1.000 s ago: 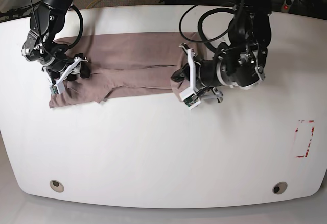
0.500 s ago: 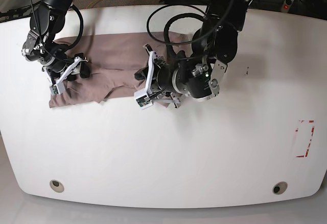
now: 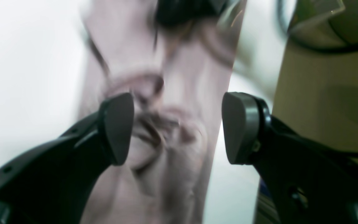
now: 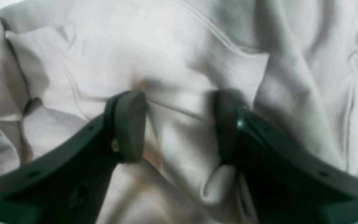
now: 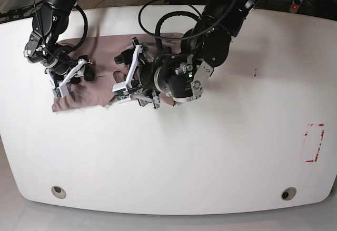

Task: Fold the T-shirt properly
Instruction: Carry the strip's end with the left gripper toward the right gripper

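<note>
T-shirt lies bunched at the table's far-left part, one end doubled over toward the other. Left gripper hangs spread over the folded-over end, nothing between its pads; right gripper stands spread with pads held above cloth, pinching nothing. Light, limp, wrinkle-prone cloth: I'd pinch hems or corners, both layers.

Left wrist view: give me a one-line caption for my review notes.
Left end effector, jaws apart, above the blurred, rumpled mauve-brown T-shirt on the white table.
</note>
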Motion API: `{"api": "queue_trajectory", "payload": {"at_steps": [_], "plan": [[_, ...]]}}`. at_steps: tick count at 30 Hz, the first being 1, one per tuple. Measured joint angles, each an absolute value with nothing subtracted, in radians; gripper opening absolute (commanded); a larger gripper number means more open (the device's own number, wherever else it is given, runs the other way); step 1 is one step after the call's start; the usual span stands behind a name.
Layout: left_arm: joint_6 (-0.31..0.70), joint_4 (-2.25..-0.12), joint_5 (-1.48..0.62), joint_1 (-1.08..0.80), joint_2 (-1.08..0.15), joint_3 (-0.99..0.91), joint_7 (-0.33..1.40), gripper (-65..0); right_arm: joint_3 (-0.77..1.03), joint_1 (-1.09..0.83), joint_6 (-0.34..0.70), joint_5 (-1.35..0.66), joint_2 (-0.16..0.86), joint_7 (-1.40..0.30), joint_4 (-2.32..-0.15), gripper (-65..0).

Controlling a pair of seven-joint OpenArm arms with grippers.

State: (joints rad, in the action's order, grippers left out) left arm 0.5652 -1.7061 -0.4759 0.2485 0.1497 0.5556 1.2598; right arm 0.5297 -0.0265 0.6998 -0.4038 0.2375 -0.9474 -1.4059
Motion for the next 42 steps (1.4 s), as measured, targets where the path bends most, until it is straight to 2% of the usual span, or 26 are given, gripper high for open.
{"api": "queue_trajectory", "payload": {"at_steps": [8, 10, 14, 18, 31, 42], "plan": [[0.565, -1.893, -0.364, 0.214, 0.042, 0.454, 1.320, -25.1, 0.529, -0.022, 0.700, -0.407, 0.227, -0.946, -1.405, -30.8], [0.565, -1.919, -0.355, 0.176, -0.016, 0.428, 1.330, -29.2, 0.528, -0.022, 0.700, -0.406, 0.227, -0.950, -1.406, -30.8], [0.565, -1.933, -0.332, 0.139, -0.096, 0.389, 1.340, -44.4, 0.529, -0.022, 0.700, -0.407, 0.227, -0.949, -1.406, -30.8], [0.563, -1.934, -0.271, 0.132, -0.150, 0.401, 1.335, -52.8, 0.529, -0.022, 0.700, -0.407, 0.227, -0.949, -1.406, -30.8], [0.566, -1.778, -0.182, 0.170, -0.155, 0.640, 1.321, -52.8, 0.529, -0.021, 0.700, -0.407, 0.227, -0.950, -1.406, -30.8], [0.562, -1.524, -0.112, 0.323, 0.009, 0.692, 1.182, -52.6, 0.529, -0.020, 0.700, -0.407, 0.226, -0.951, -1.406, -30.8]]}}
